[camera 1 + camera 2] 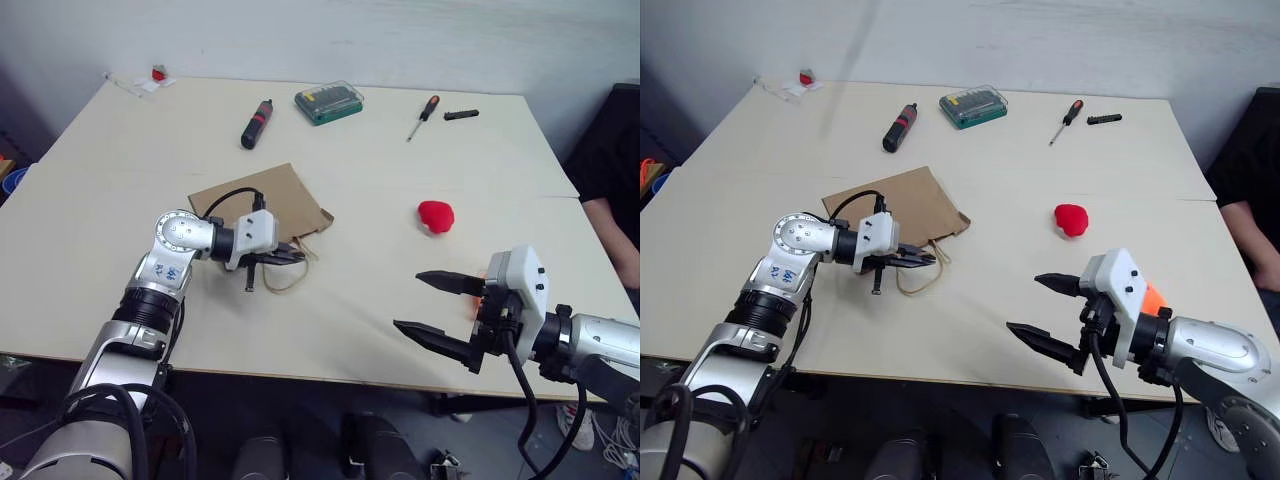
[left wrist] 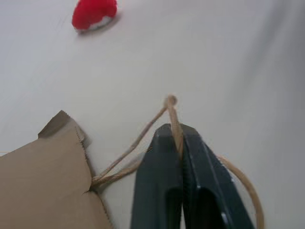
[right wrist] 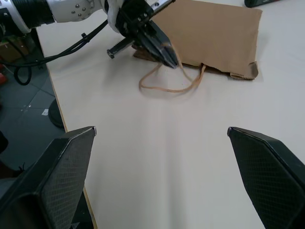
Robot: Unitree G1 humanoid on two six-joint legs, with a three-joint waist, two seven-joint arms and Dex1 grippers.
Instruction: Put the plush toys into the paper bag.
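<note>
A: Left gripper [image 2: 175,143] state?
B: Clamped tight on one twisted-cord handle [image 2: 172,117] of the paper bag [image 1: 262,200]. The cord runs up between the two black fingers and pokes out past the tips.
A: Bag position?
B: Flat on the table [image 1: 330,330], brown kraft, serrated edge at the mouth. The mouth faces the left gripper, just beside it. The second handle [image 3: 164,86] lies as a loose loop on the tabletop.
A: Right gripper [image 1: 432,305]?
B: Spread wide, nothing between the fingers. It hovers over the near edge of the table, well apart from the bag.
A: Toys?
B: The red plush toy [image 1: 436,216] is small and rounded, sitting on the table to the right of the bag, farther back than the right gripper, and touching neither. Something orange [image 1: 1152,298] shows behind the right gripper's white housing; I can't tell what it is.
</note>
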